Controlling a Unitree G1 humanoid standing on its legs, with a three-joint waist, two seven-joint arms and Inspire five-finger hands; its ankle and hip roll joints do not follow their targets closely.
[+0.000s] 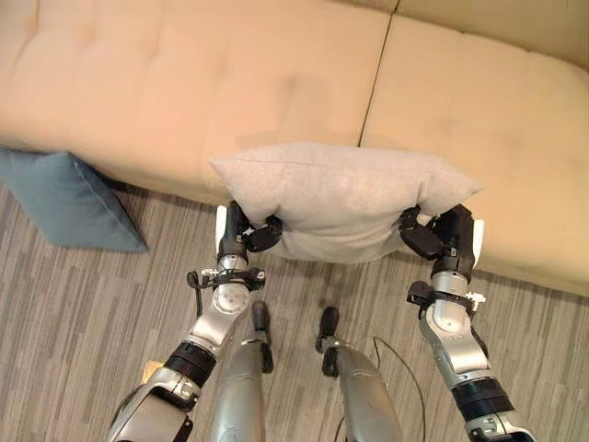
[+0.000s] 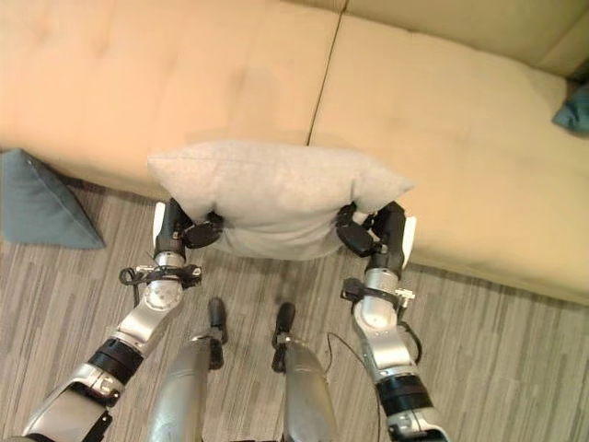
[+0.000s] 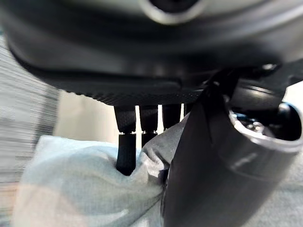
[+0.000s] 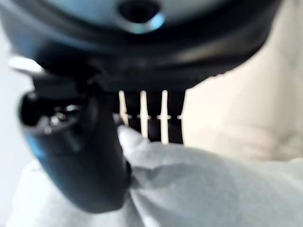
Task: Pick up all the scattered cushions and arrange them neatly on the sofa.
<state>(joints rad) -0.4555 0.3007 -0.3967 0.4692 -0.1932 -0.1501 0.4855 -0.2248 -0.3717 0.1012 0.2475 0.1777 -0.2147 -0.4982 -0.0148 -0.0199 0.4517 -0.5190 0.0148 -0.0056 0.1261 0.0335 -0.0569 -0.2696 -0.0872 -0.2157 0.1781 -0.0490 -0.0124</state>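
A light grey cushion [image 1: 345, 189] hangs in the air in front of the beige sofa [image 1: 184, 83], level with its front edge. My left hand [image 1: 248, 232] pinches the cushion's left side, thumb against fingers [image 3: 127, 151] in the cloth. My right hand [image 1: 433, 235] grips the right side the same way; its fingers [image 4: 154, 125] press into the fabric behind the thumb. A blue cushion [image 1: 69, 198] leans on the floor against the sofa's front at the left. Part of a teal cushion [image 2: 575, 109] lies on the sofa seat at the far right.
The sofa seat has two wide pads split by a seam [image 1: 377, 78], both bare in the middle. Striped grey-brown flooring [image 1: 83, 313] runs in front of the sofa.
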